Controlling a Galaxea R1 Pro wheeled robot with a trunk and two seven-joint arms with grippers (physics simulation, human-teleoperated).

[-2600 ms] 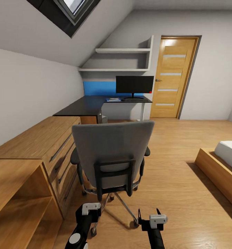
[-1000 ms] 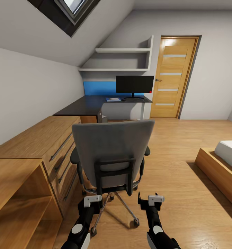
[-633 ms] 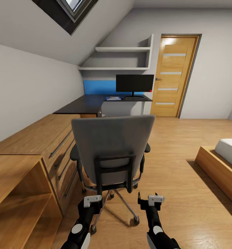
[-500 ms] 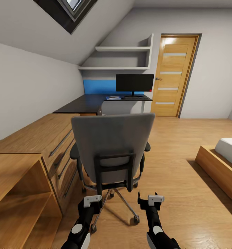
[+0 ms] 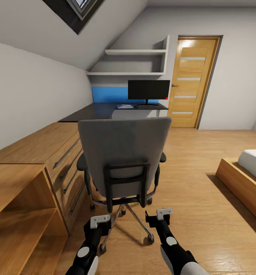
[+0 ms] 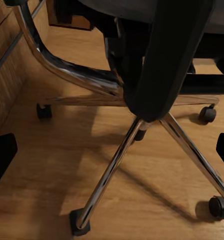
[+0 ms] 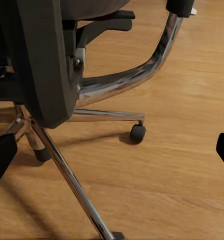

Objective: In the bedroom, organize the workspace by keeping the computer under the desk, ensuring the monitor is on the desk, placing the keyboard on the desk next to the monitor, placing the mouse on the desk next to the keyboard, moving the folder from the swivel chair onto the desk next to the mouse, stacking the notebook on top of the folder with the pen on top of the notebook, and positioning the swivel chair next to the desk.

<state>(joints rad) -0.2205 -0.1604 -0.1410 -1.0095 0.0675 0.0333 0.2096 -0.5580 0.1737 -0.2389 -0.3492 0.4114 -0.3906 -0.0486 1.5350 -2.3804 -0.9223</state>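
The chair (image 5: pixel 124 152) stands with its grey back toward the robot, well short of the desk (image 5: pixel 101 110), whose black top runs along the left wall beyond the wooden drawer chest (image 5: pixel 47 152). The monitor (image 5: pixel 148 89) already stands on the desk's far end, with a small blue item beside its base that is too small to name. Both arms are held low behind the chair. The left gripper (image 5: pixel 99 226) and the right gripper (image 5: pixel 158 217) each hang just behind the chrome star base (image 6: pixel 117 165), with the fingers spread wide and nothing held; in both wrist views the dark fingertips sit at the picture edges with only the chair's legs and castors (image 7: pixel 137 133) between them. The step in hand looks like closing in on the chair, either to reach its seat or to push it toward the desk. The seat is hidden by the tall back, so I cannot tell whether the folder lies on it. To do this well, the robot should come round the chair's right side, where the floor is open, not squeeze along the chest. Any push is best made high on the back's black frame (image 5: pixel 127 183), squarely and slowly, since castors can let a chair spin or veer off line.
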